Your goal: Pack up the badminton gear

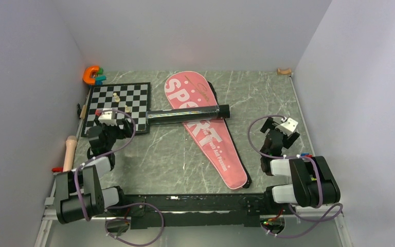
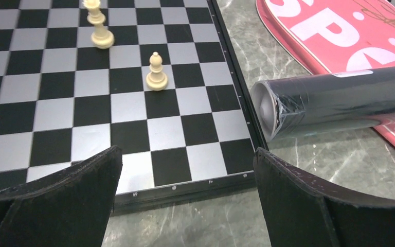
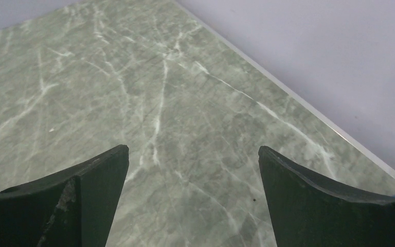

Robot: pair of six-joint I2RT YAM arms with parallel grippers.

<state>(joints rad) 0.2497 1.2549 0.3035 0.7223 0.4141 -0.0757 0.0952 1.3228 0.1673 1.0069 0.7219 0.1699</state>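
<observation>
My left gripper (image 2: 187,154) fills the bottom of its wrist view, the two dark fingers spread wide with nothing between them, hanging over the near rim of the black-and-white chessboard (image 2: 56,103). Two cream chess pieces (image 2: 156,72) stand on the board beyond, one on a light square and a taller one further back. Just right of the board's edge lies the capped end of the long black tube (image 2: 339,98); whether it touches the rim or only sits beside it I cannot tell. From above, the tube runs on its side from that edge rightward across the upper half of the pink racket-shaped bag (image 1: 211,134), which lies flat mid-tabletop with its white "SPORT" lettering facing up, wide head toward the far wall and narrow end slanting toward my right arm's base. The bag looks flat, and I cannot tell what it holds. My right gripper (image 3: 193,152) is likewise wide open and holds nothing, poised over bare green-veined tabletop (image 3: 133,77) near the right wall, well apart from bag and tube. An orange U-shaped toy (image 1: 90,74) sits in the far left corner behind the chessboard, against the wall.
</observation>
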